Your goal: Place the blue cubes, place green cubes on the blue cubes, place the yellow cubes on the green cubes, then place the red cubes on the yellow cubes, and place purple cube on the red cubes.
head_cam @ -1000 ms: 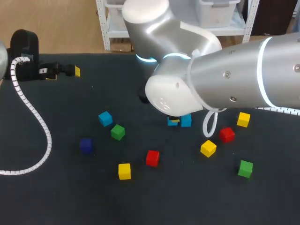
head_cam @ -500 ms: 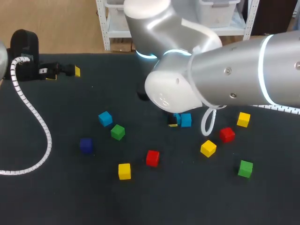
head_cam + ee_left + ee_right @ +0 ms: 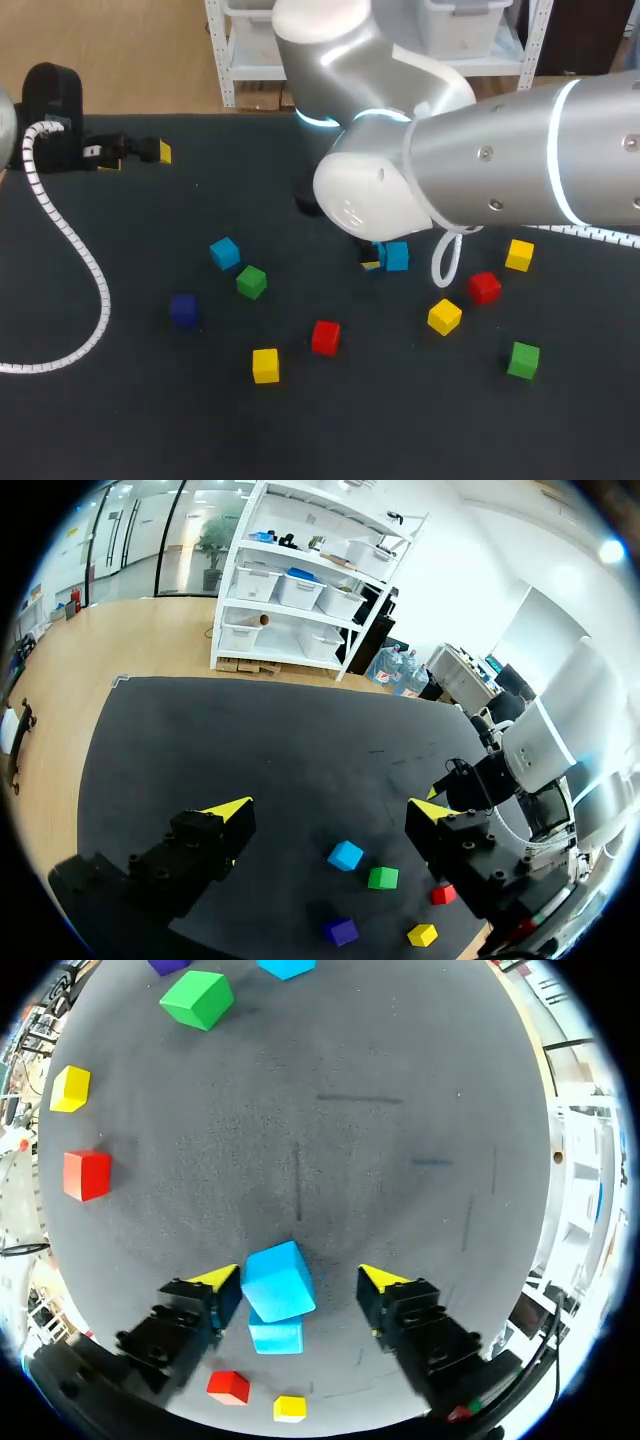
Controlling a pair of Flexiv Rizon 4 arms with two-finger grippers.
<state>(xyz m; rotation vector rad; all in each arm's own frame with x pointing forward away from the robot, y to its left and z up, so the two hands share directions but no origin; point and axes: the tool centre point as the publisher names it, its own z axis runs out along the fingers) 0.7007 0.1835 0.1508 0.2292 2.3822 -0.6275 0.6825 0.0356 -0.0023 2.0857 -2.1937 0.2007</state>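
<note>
The dark tabletop [image 3: 140, 430] in front of you is scattered with coloured cubes. Your right gripper [image 3: 299, 1278] hangs low over its middle with the fingers spread. A tilted blue cube [image 3: 278, 1280] sits between them, up against one finger with a clear gap to the other, so nothing is clamped. A second blue cube [image 3: 275, 1338] lies just beside it, toward the gripper's wrist and partly hidden by it. You cannot tell whether the tilted one rests on it. In the head view your right arm [image 3: 480, 170] covers part of one of this pair.

Off to your left lie a third blue cube [image 3: 224, 252], the left green cube [image 3: 251, 281] just beside it, and the purple cube [image 3: 183, 309] near them. Closer to you are the middle red cube [image 3: 325, 337] and the front yellow cube [image 3: 265, 365]. On your right sit the middle yellow cube [image 3: 444, 316], the right red cube [image 3: 485, 287], the far yellow cube [image 3: 519, 255] and the right green cube [image 3: 523, 359].

Your left gripper [image 3: 330, 808] is well apart at the far left, fingers wide and empty.
</note>
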